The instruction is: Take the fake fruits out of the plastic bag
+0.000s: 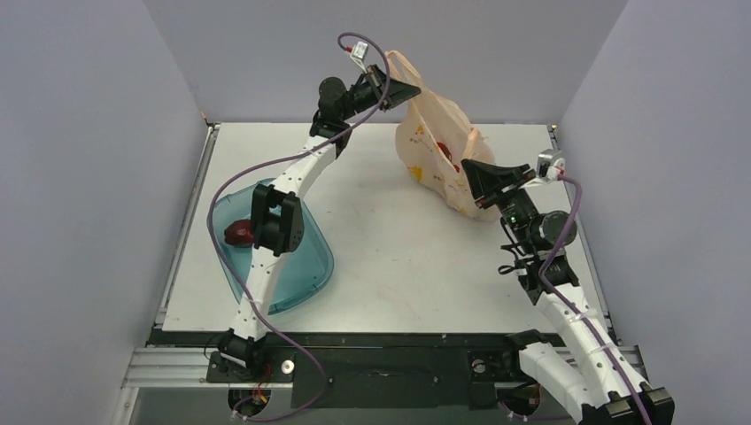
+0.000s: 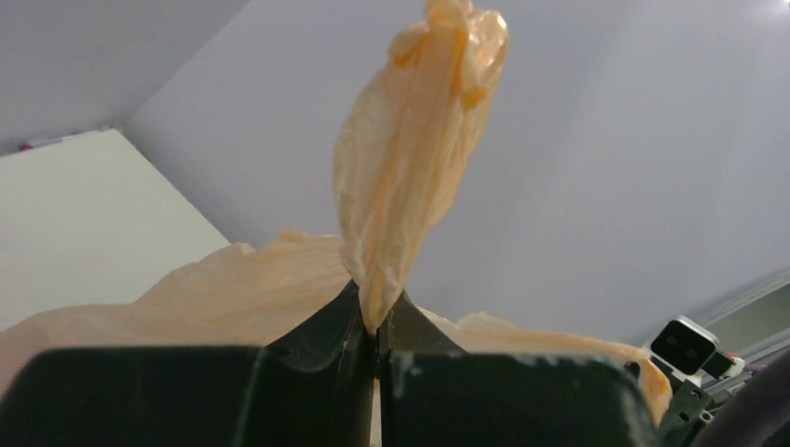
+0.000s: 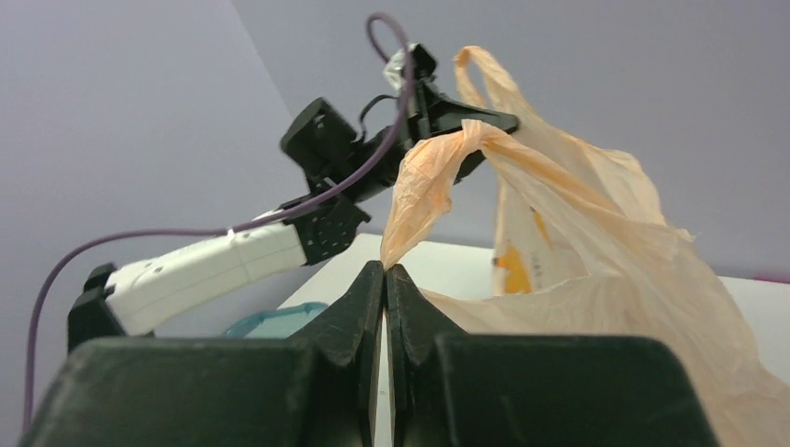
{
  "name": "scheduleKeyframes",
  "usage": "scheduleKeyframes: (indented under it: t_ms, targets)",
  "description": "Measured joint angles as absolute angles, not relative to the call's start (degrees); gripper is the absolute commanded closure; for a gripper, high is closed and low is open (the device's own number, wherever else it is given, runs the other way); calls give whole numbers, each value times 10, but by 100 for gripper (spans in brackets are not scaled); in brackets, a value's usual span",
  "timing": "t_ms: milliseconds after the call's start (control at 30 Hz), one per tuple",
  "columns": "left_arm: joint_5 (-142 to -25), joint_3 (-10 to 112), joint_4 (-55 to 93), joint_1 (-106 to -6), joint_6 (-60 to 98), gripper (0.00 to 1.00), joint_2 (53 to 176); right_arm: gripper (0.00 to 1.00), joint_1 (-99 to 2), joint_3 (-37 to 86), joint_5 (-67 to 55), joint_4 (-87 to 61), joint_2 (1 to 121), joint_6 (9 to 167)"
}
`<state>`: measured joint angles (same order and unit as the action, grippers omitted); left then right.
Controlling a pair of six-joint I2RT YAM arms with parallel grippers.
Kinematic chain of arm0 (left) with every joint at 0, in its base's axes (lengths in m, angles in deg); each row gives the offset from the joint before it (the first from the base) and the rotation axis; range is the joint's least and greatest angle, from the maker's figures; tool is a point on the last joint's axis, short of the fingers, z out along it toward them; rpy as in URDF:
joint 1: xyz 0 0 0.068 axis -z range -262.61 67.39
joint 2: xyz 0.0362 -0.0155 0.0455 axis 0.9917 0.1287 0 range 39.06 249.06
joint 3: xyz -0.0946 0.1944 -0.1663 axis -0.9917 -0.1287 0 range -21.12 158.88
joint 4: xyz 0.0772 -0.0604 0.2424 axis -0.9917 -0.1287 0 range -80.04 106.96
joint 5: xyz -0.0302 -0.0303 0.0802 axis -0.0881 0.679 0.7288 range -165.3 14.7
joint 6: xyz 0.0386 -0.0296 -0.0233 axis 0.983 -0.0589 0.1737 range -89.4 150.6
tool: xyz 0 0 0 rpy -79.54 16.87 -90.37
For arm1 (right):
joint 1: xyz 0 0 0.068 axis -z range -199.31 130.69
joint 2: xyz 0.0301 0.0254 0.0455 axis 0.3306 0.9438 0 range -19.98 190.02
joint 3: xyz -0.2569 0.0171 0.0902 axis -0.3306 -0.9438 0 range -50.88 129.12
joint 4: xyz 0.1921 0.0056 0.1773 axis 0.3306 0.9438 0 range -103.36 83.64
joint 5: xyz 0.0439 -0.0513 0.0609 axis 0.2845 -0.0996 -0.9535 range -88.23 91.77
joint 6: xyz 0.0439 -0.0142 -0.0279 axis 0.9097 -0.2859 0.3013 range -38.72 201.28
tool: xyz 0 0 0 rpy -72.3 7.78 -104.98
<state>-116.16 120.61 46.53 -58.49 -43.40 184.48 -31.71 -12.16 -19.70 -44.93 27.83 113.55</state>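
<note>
Peach-orange plastic bag [image 1: 434,150] held by your left gripper [image 2: 377,315] and right gripper [image 3: 385,272], both pinched tight on its film.

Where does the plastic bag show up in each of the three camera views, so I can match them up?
Top view: the plastic bag sits upper centre-right.
Left wrist: a twisted strip of it rises mid-frame from the left arm's fingers.
Right wrist: it fills the right half, a strip pinched by the right arm's fingers.
Shared landmark: the left arm's fingers clamping the bag's top, seen in the top view and the right wrist view too.
</note>
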Motion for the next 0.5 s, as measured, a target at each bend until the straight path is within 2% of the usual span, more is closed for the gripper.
scheduleKeyframes:
  t_ms: [267,400,500]
  targets:
    - [-1214,980,503,-603,-439,100,1825,100,-473,-300,-176,-448,212,1106]
    - [-1240,918,484,-621,-420,100,1825,100,-556,-385,-121,-408,156,1097]
    - [-1258,898,459,-640,-395,100,1815,100,-594,-403,-73,-375,132,1087]
